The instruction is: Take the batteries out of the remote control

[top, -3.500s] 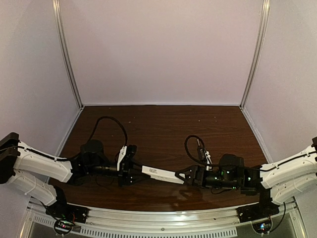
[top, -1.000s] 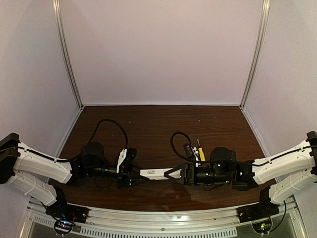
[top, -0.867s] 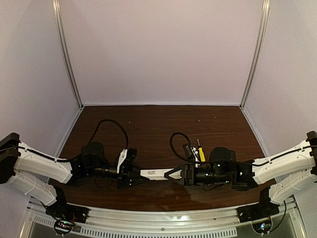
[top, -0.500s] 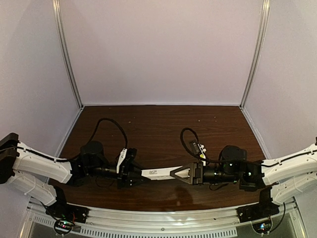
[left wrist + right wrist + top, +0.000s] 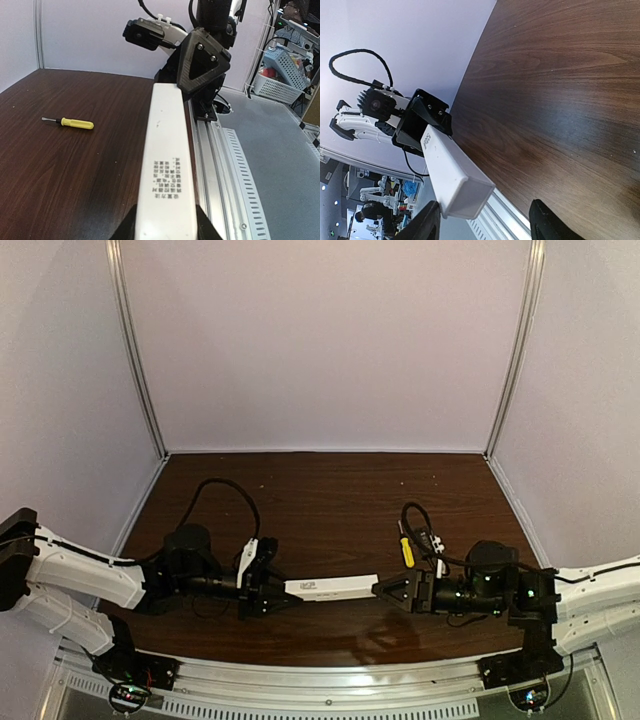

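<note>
Gripping firmly with the left gripper (image 5: pixel 272 592), which is closed on the left end of the remote control (image 5: pixel 330 588), seems the way to do this step well, so the white bar sits level near the desk's near edge when its other end is let go. That free end lies just at the tips of the right gripper (image 5: pixel 385 592), whose fingers (image 5: pixel 430 225) are spread wide and hold nothing; they are drawing back to the right, away from it. No batteries show.
</note>
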You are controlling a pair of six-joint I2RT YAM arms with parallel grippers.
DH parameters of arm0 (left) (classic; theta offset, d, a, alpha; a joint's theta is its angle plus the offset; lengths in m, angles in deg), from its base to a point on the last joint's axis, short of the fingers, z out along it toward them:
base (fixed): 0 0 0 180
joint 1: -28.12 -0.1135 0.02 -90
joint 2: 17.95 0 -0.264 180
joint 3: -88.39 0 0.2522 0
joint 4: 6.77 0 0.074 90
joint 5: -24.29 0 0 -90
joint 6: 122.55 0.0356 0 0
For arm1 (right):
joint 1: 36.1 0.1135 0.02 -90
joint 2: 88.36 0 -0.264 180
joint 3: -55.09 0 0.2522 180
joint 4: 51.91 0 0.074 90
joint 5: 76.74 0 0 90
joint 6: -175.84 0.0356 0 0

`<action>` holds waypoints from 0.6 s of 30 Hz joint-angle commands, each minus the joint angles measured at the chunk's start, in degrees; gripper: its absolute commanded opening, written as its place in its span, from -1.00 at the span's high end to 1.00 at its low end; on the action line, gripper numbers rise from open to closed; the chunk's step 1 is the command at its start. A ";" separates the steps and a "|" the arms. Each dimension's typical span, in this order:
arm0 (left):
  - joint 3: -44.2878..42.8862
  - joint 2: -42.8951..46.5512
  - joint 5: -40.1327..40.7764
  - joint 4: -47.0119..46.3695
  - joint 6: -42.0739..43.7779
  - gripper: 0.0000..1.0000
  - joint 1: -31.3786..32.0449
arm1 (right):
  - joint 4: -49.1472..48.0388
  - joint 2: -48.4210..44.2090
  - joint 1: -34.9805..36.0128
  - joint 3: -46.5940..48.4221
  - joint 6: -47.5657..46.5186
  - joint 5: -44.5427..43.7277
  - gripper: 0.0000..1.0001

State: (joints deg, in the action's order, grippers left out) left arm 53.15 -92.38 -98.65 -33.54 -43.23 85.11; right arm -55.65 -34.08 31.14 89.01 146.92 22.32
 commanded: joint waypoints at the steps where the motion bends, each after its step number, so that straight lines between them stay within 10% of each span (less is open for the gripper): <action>1: -0.18 1.48 -0.25 -3.72 -0.09 1.00 -0.26 | 9.10 -4.60 -0.47 -1.18 -1.16 -5.55 -0.31; 18: -2.15 -1.32 4.34 -0.02 1.50 1.00 -0.23 | 16.24 -16.35 -0.47 -2.54 -1.28 -10.80 -0.80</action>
State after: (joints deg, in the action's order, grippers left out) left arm 52.98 -92.64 -97.37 -32.73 -42.94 85.11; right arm -40.76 -51.52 30.97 87.22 145.78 13.60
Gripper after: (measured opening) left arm 0.306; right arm 0.901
